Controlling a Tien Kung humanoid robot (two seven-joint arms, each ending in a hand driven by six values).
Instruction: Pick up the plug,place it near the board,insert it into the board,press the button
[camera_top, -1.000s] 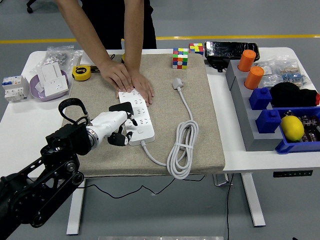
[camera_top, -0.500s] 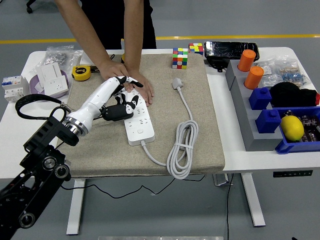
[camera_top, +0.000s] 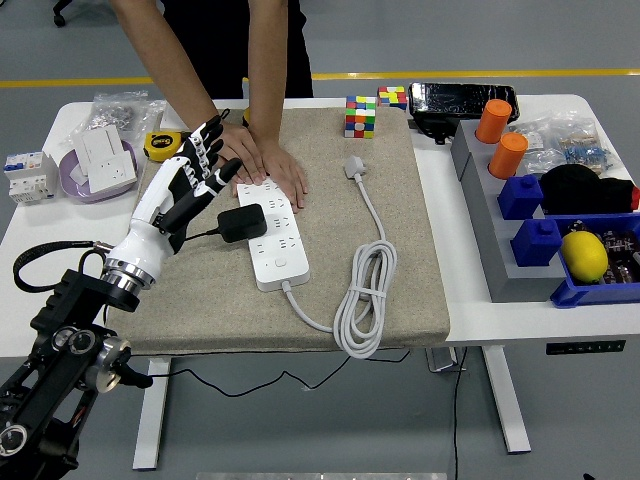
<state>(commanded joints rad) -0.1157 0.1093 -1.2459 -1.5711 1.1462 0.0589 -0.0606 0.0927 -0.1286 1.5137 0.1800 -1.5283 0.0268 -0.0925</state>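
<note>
The left robot hand (camera_top: 192, 170) hovers with fingers spread apart, gripping nothing. Just to its right, the black plug (camera_top: 242, 222) sits seated in the white board (camera_top: 272, 240). Beyond it, a person's hands (camera_top: 262, 165) press the board's far end.

A robotics lab or test workshop, it seems: a height-adjustable white table (camera_top: 470, 300) on a grey floor with a yellow line (camera_top: 480, 74), a beige mat (camera_top: 420, 250), blue parts bins (camera_top: 590, 290), a circuit breaker (camera_top: 28, 175), a tape measure (camera_top: 162, 146), bagged hardware (camera_top: 125, 103) and Rubik's cubes (camera_top: 361, 115).
</note>
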